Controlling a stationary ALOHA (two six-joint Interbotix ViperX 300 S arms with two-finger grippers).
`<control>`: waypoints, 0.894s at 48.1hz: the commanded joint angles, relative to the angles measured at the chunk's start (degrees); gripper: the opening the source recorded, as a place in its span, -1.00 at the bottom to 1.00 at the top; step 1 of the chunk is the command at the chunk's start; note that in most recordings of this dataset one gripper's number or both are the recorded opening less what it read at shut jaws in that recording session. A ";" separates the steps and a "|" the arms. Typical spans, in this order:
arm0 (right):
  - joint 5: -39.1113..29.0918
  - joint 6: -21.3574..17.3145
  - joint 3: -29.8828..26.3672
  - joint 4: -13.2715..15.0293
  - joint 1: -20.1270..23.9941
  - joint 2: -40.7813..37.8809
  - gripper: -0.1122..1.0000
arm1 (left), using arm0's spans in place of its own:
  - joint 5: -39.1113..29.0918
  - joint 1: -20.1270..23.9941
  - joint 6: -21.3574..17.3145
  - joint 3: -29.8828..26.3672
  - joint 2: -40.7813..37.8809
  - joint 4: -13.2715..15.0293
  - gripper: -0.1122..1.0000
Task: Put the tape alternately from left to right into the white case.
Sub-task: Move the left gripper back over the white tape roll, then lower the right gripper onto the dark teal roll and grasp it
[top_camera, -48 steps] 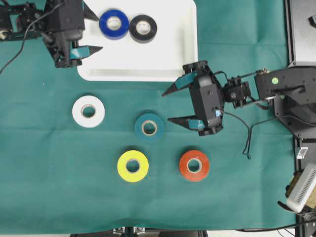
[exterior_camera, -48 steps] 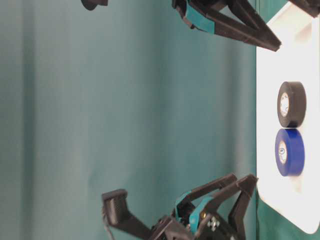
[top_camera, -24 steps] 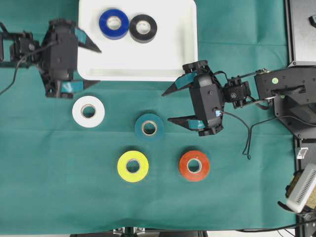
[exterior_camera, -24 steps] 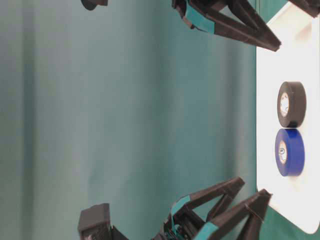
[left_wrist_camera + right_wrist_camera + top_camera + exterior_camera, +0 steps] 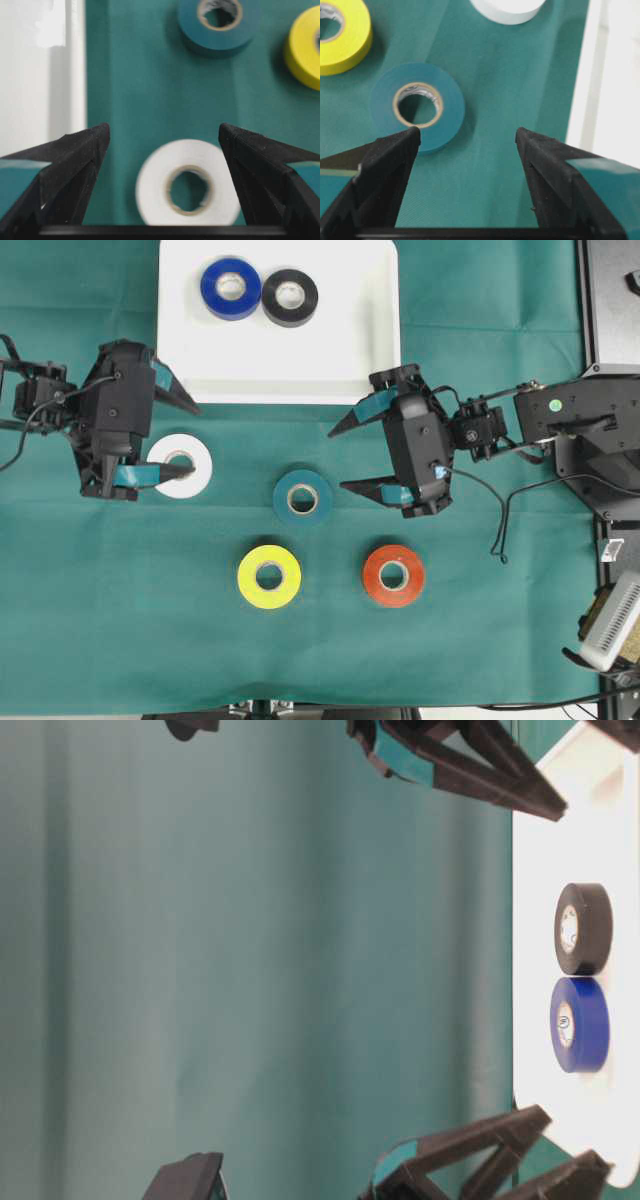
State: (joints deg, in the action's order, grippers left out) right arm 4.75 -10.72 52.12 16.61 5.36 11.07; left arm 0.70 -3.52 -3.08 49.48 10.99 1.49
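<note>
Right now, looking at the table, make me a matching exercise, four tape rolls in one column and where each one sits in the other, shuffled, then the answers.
Column one:
1. blue roll
2. white roll
3. teal roll
4. red-orange roll

Column two:
A. on the cloth, by the left gripper's open jaws
B. on the cloth, right of the yellow roll
C. inside the white case
D. on the cloth, near the right gripper

Pairs: 1-C, 2-A, 3-D, 4-B

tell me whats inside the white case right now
Two rolls sit side by side in the white case: the blue tape and the black tape. The left tool covers none of the case's interior.
</note>
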 commanded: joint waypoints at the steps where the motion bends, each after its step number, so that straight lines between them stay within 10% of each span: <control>1: 0.44 -0.09 -0.97 -0.18 0.70 0.09 0.65 | -0.35 -1.41 2.11 -0.70 0.88 0.09 0.31; 43: 0.53 -5.10 -1.49 -0.18 2.72 -0.53 0.65 | -2.72 -1.76 5.10 -0.70 0.26 0.09 0.31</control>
State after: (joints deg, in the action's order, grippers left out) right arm 4.75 -15.12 52.03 16.61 7.73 10.28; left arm -2.20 -5.19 2.11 49.48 10.72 1.49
